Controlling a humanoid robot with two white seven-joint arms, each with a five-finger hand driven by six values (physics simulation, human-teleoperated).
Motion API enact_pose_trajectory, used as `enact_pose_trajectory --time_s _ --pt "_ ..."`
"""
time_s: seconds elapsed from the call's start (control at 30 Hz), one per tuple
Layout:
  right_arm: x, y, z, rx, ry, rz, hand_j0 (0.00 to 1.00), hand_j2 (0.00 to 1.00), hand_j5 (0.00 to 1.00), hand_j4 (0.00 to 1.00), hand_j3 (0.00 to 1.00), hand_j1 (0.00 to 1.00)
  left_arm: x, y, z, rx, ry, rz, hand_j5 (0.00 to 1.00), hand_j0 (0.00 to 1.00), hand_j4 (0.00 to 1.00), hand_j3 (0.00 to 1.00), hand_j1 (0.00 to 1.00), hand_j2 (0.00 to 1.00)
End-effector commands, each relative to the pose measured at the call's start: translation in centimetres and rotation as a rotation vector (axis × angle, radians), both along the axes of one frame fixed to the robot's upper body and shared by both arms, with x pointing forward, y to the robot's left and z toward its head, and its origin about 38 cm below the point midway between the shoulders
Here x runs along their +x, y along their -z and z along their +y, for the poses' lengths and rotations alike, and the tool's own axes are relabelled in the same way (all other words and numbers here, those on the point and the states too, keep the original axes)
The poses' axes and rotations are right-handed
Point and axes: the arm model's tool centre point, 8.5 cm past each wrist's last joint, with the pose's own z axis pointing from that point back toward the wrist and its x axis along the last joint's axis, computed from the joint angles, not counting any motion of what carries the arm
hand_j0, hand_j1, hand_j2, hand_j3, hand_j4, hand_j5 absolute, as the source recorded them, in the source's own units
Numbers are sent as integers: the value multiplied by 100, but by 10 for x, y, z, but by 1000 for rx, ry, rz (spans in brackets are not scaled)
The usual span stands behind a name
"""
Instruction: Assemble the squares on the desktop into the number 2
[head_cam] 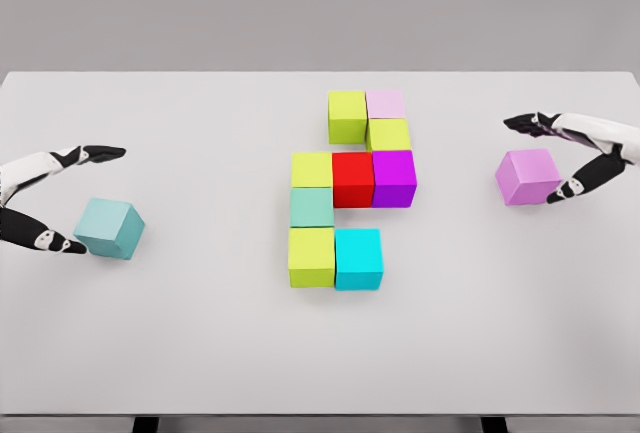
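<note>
Figure: nine cubes were joined mid-table (200, 353), the cyan cube (358, 258) ending the bottom row.
Left hand (62, 198): spread open around the teal cube (109, 228), not clamped.
Right hand (560, 158): opened about the violet cube (528, 176), likewise unclamped.
Advice: each cube should be gripped squarely and set flush.

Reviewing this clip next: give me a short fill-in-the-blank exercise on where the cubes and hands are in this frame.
1. The red cube in the middle row sits between a yellow-green cube and a ____ cube.
2. The left hand brackets a loose ____ cube.
3. The loose violet cube lies at the ____ hand.
4. In the bottom row, the cyan cube touches a ____ cube.

Missing words: purple; teal; right; yellow-green
</note>
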Motion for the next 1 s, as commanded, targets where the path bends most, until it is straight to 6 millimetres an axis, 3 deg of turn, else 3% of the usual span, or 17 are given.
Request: enact_pose_trajectory --time_s 0.0,0.27,0.37,0.5,0.8,0.97 --pt "2 5 -1 2 10 10 100 100 100 100 100 100 3 12 0 -9 -61 65 100 100 100 100 100 100" --pt "7 21 -9 -46 42 29 100 100 100 100 100 100 3 34 -3 55 -95 125 100 100 100 100 100 100" --pt "11 15 -10 -76 40 13 100 100 100 100 100 100 3 37 -5 99 -84 108 100 100 100 100 100 100" --pt "15 22 -3 -87 31 15 100 100 100 100 100 100 8 30 -6 146 -73 67 100 100 100 100 100 100" --pt "22 31 8 -115 14 16 100 100 100 100 100 100 5 33 -8 297 -42 61 100 100 100 100 100 100" --pt "23 31 11 -112 8 13 90 90 90 90 90 90 7 31 -7 360 -46 40 100 100 100 100 100 100"
